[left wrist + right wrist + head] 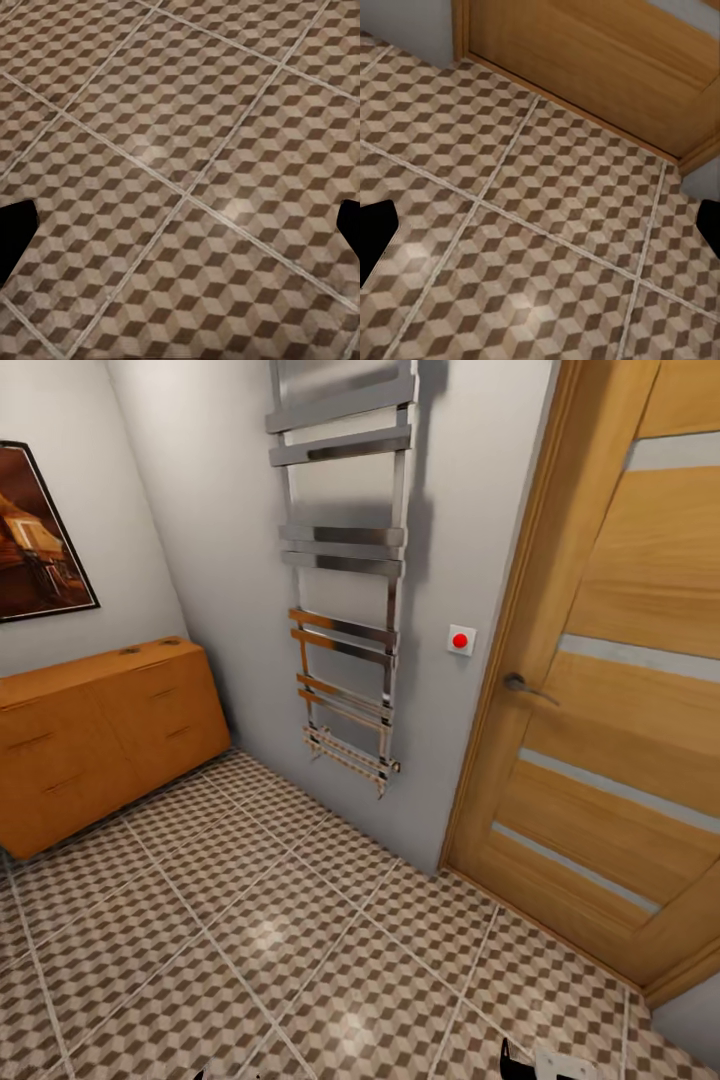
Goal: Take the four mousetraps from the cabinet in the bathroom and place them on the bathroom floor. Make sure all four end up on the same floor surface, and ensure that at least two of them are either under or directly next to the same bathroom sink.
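The orange-brown cabinet stands against the left wall in the head view, its drawer fronts shut. Two tiny flat dark things lie on its top near the far end, too small to tell whether they are mousetraps. The cube-patterned bathroom floor spreads in front of me. My left gripper hangs open over bare tiles with nothing between its fingers. My right gripper is also open, above tiles near the door's foot. The sink is out of view.
A chrome towel rail hangs on the far wall, with a red button beside it. A wooden door with a lever handle is shut on the right. A framed picture hangs above the cabinet.
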`<state>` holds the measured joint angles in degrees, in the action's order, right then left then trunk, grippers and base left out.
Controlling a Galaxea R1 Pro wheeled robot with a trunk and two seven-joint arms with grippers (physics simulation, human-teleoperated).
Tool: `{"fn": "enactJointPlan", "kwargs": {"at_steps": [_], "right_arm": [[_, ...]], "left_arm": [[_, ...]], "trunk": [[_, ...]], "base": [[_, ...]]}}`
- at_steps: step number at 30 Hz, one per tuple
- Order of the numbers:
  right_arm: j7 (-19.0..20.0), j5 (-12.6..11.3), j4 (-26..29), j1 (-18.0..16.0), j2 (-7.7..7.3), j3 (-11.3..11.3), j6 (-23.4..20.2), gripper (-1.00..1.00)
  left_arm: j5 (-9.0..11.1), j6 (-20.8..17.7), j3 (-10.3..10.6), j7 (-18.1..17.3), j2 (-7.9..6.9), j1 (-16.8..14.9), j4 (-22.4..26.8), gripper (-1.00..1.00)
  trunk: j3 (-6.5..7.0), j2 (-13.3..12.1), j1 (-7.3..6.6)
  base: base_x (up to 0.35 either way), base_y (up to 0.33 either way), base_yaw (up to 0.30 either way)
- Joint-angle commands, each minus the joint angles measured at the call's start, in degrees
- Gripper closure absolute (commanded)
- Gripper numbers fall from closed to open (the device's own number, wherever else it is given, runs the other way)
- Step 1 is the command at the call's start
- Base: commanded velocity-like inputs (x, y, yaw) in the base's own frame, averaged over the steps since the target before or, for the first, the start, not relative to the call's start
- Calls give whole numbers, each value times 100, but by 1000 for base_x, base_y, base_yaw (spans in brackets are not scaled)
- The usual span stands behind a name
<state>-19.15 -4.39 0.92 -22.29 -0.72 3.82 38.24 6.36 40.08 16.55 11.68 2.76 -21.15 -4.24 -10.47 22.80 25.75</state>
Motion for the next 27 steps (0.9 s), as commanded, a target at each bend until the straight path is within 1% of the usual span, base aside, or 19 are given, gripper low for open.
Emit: {"fn": "enactJointPlan", "kwargs": {"at_steps": [1,27], "right_arm": [[-10,-44,-3,-3,0,45,17,-100],[-10,-44,-4,-3,1,44,17,-100]], "left_arm": [[58,35,50,1,6,-12,-25,-100],[58,35,50,1,6,-12,-25,-100]], "trunk": [[-11,11,3],[-11,11,3]], "base": [[0,0,253],[0,0,254]]}}
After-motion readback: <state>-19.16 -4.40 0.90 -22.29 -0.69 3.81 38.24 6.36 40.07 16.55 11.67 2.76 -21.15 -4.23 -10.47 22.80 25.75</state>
